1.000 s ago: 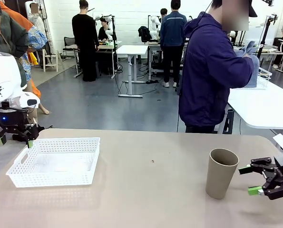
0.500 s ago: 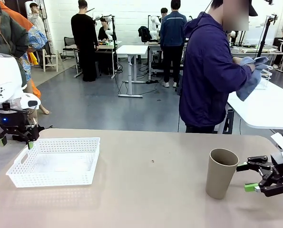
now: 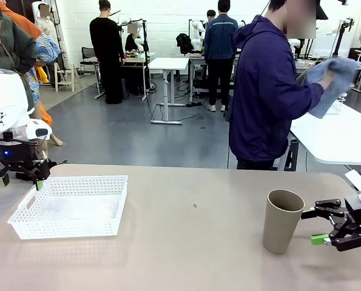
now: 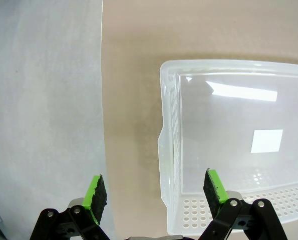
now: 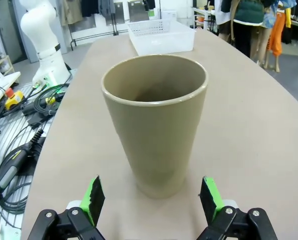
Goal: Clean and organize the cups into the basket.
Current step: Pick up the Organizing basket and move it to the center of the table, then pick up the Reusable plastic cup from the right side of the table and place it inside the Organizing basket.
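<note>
Tan-brown cup (image 3: pixel 282 220) upright, mouth up, on the right part of the beige table (image 3: pixel 186 254), well apart from the white lattice basket (image 3: pixel 65 227) at the table's left end. Right gripper (image 3: pixel 312 226) low over the tabletop just beside the cup's right side, jaws spread wide, nothing held. A narrow gap in the front view between the fingertips and the cup wall. From the right wrist, the same cup (image 5: pixel 156 125) dead centre and just ahead of the right gripper (image 5: pixel 152 195), one green pad to each side of its lower half, neither touching it. Farther along that table, beyond the cup's rim, the basket (image 5: pixel 161 35). Left gripper (image 3: pixel 20 180) hanging just above the basket's far left corner, jaws likewise wide apart and holding nothing. From the left wrist, looking straight down: left gripper (image 4: pixel 155 190) astride the basket's short end wall (image 4: pixel 171 125), one pad over the basket's inside, the other outside it over the table's edge. Whether a pad touches the rim, impossible to tell. At the far side, a person in a dark purple jacket (image 3: pixel 265 91), turned sideways, with a blue cloth (image 3: pixel 329 82) bunched in raised hands.
</note>
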You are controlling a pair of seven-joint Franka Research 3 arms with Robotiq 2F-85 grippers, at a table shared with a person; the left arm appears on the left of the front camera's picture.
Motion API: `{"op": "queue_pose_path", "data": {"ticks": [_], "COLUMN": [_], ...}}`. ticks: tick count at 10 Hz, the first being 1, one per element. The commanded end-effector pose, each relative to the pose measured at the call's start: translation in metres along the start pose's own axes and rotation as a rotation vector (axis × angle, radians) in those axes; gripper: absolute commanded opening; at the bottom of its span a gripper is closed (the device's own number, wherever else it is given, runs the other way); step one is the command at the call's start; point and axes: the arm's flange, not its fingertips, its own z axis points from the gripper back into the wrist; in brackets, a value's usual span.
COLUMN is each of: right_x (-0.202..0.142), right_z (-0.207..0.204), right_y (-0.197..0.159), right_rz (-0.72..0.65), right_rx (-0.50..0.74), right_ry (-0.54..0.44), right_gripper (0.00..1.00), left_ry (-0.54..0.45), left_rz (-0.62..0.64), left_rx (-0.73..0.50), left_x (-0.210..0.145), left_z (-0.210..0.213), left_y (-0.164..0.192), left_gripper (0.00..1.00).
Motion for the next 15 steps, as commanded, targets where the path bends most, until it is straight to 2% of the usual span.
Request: {"op": "queue_pose_path", "data": {"ticks": [1,2,3,15], "right_x": [-0.009,-0.012,-0.015,-0.013], "right_z": [-0.015,-0.021,-0.028,-0.086], "right_y": [-0.01,-0.017,-0.021,-0.029], "right_rz": [0.044,0.034,0.029,0.049], "right_rx": [-0.044,-0.018,-0.009,0.091], "right_ry": [-0.055,-0.108,-0.116,-0.114], "right_gripper": [1.0,1.0,1.0,1.0], "left_ry": [-0.041,-0.054,-0.058,0.006], "left_rz": [-0.025,-0.019,-0.02,-0.04], "left_rx": [-0.041,-0.063,-0.086,-0.13], "left_x": [-0.001,-0.002,-0.001,0.025], "left_z": [-0.008,-0.009,-0.009,-0.038], "left_y": [0.008,0.007,0.002,-0.012], "left_gripper": [1.0,1.0,1.0,1.0]}}
